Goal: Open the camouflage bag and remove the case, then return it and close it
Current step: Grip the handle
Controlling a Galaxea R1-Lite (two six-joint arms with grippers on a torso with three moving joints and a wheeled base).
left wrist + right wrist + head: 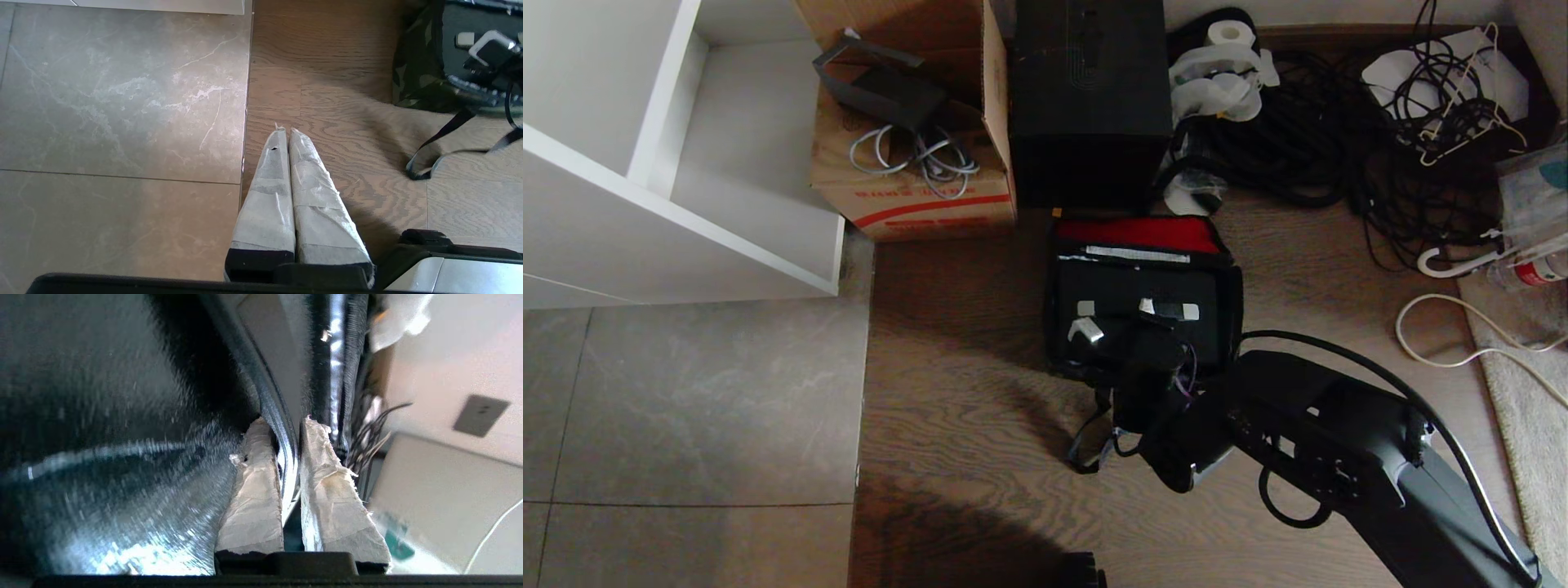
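Right arm (1339, 457), the item nearest the head camera, enters from 5 o'clock and reaches toward the centre of the head view. Its right end effector (1131, 359) sits at the near edge of the camouflage bag (1063, 327). In the right wrist view, the taped fingers (253, 486) are drawn together on a thin, shiny dark edge; whether that edge belongs to the case or to the bag's rim cannot be told.

Flooring: wood planks (980, 367) under the bag, grey tile (686, 408) at 8 o'clock, white shelving (645, 163) at 10 o'clock.

Black box (1090, 98): tall, plain, standing at 12 o'clock just behind the bag.

Cardboard box (915, 188): at 11 o'clock, beside the black box, open, holding grey cables.

Cable pile (1339, 147): at 1 to 2 o'clock, well apart from the bag.

Camouflage bag: at the centre on the wood floor, lid thrown back toward 12 o'clock with the red lining (1143, 234) exposed. A black strap (1086, 445) trails onto the floor toward 6 o'clock.

Case (1143, 290): black, flat, lying inside the open bag, with small pale patches on its top face.

Left end effector (286, 134): parked above the seam between tile and wood, at about 6 o'clock from the bag, taped fingers together and holding nothing.
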